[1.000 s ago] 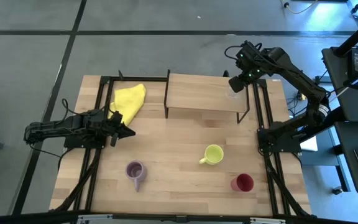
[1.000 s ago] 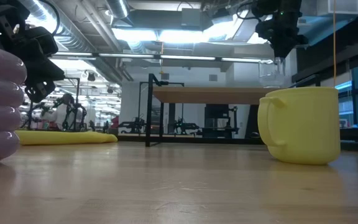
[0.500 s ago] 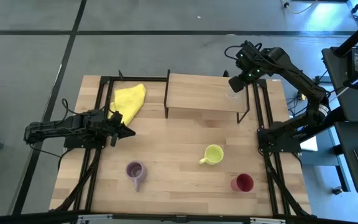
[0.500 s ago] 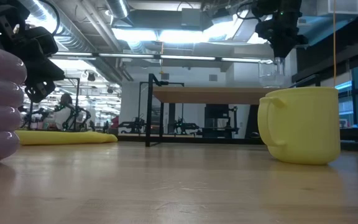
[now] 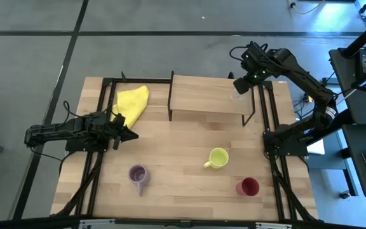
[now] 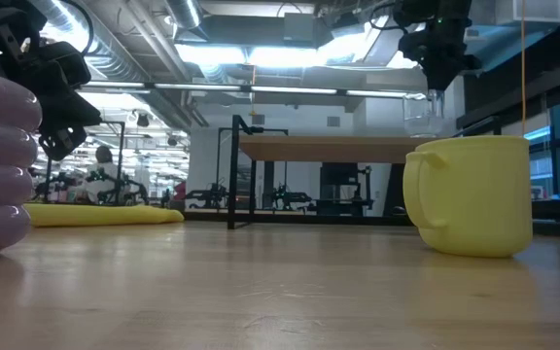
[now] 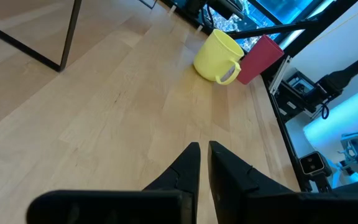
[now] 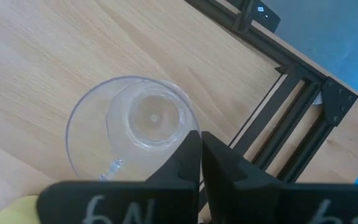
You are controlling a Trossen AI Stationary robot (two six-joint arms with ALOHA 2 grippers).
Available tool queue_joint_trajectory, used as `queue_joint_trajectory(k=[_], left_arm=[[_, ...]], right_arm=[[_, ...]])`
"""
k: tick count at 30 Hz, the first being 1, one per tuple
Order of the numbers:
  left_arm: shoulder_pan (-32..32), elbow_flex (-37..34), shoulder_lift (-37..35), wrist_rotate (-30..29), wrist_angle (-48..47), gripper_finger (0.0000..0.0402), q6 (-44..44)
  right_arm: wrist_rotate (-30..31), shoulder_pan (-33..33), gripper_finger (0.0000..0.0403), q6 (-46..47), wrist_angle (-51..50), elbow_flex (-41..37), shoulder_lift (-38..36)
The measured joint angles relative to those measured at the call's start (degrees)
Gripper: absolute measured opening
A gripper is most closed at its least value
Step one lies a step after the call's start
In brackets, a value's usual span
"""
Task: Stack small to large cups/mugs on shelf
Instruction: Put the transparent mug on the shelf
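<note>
Right wrist view shows the right gripper with its two dark fingers pressed together over the rim of the tiny clear glass; whether a thin wall is pinched between them I cannot tell. The glass stands upright at the shelf's right end, about midway between front and back. It looks light, slick and breakable, so a gentle rim pinch seems wisest. On the table nearer the front sit the yellow-green mug, dark red cup and lilac purple mug, sturdier, graspable by wall or handle. The left gripper, clenched, waits at left.
</note>
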Motion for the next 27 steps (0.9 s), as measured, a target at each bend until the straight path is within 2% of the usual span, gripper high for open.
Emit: queue_joint_trajectory(k=[19,27], left_arm=[[0.0,0.0,0.0,0.0,0.0,0.0027,0.0],[0.0,0.0,0.0,0.0,0.0,0.0027,0.0]], right_arm=[[-2.0,0.0,0.0012,-2.8,-2.3,0.0,0.0],[0.4,0.0,0.0012,-3.9,-3.1,0.0,0.0]])
